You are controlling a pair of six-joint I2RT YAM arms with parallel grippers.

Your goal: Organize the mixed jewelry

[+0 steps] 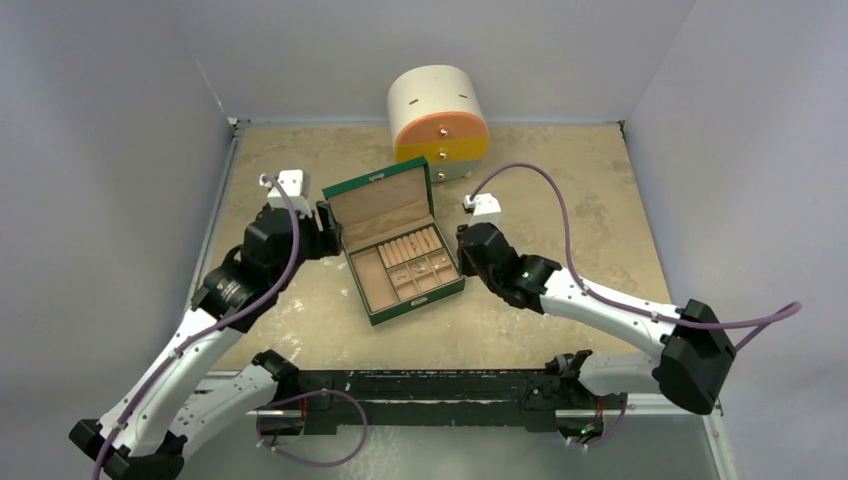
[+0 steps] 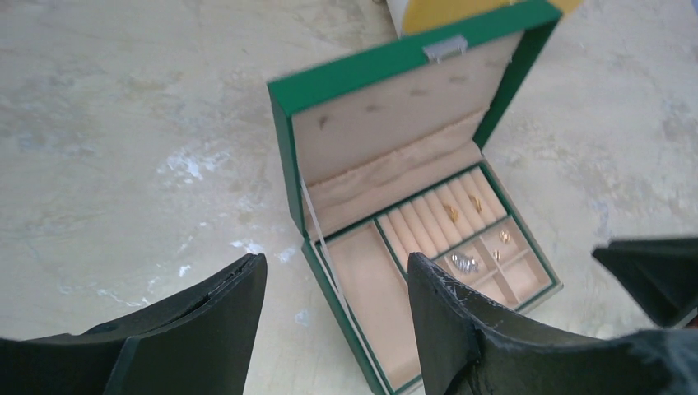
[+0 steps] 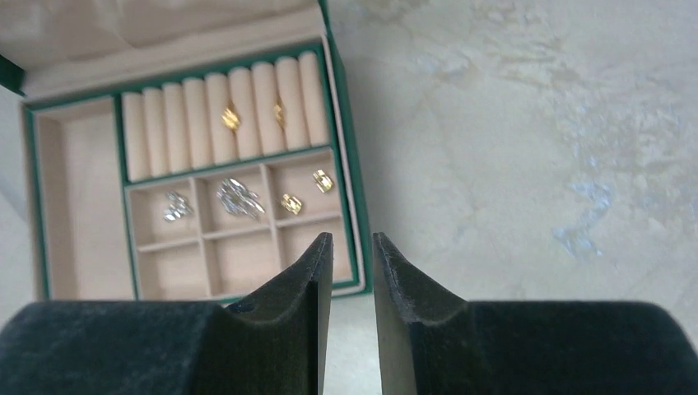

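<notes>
Green box [image 1: 418, 301]: sits at the middle of the table [image 1: 560, 200], turned at a slant to the table edges, with its lid standing open on the far side.
Gold rings [image 3: 230, 118]: two, each tucked between the tan ring rolls in the box's far right section.
Silvery pieces [image 3: 239, 197]: two small tangles in the row of small cells just below the ring rolls. One is in the left cell and a larger one in the middle cell; too blurred to tell chain from hoop.
Gold pieces [image 3: 290, 203]: two tiny ones lying apart in the right cell of that same row.
Left gripper [image 2: 336, 267]: hangs beside the box's left side, near the lid, with its fingers spread wide and nothing between them.
Right gripper [image 3: 352, 243]: sits just off the box's near right corner, above the table. Its fingers are drawn close with a slim gap and hold nothing.
Drawer cabinet [image 1: 437, 120]: round and white with an orange and yellow front, standing at the table's far edge behind the box.
</notes>
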